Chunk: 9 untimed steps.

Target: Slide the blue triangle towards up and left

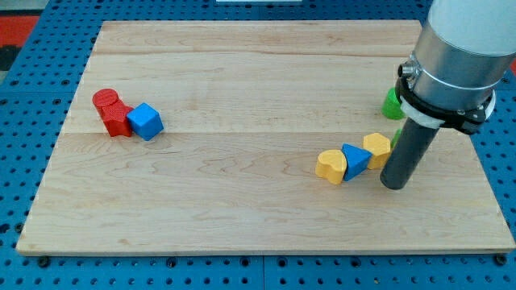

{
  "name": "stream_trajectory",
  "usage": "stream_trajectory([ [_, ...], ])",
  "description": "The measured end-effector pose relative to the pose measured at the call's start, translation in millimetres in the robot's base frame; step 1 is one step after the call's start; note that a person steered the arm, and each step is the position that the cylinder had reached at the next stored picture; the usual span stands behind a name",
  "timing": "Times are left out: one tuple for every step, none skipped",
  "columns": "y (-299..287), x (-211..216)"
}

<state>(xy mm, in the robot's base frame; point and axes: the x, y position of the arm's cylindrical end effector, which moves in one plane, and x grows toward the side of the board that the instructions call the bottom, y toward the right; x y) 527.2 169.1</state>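
The blue triangle [355, 159] lies at the board's right, wedged between a yellow heart [330, 166] on its left and a yellow block [376, 148] on its upper right. My tip [394, 184] rests on the board just right of and slightly below the blue triangle, close to the yellow block. The dark rod rises from it to the arm's grey body at the view's top right.
A green block [393, 103] sits at the right, partly hidden behind the arm. At the left, a red cylinder [105, 101], a red block [118, 119] and a blue cube [145, 122] cluster together. The wooden board [242, 72] has edges all around.
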Motion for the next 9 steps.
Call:
stream_trajectory([
  [-16,-10],
  [-51,-17],
  [-83,-18],
  [-96,-24],
  [-81,-36],
  [-78,-41],
  [-76,-48],
  [-66,-66],
  [-53,-86],
])
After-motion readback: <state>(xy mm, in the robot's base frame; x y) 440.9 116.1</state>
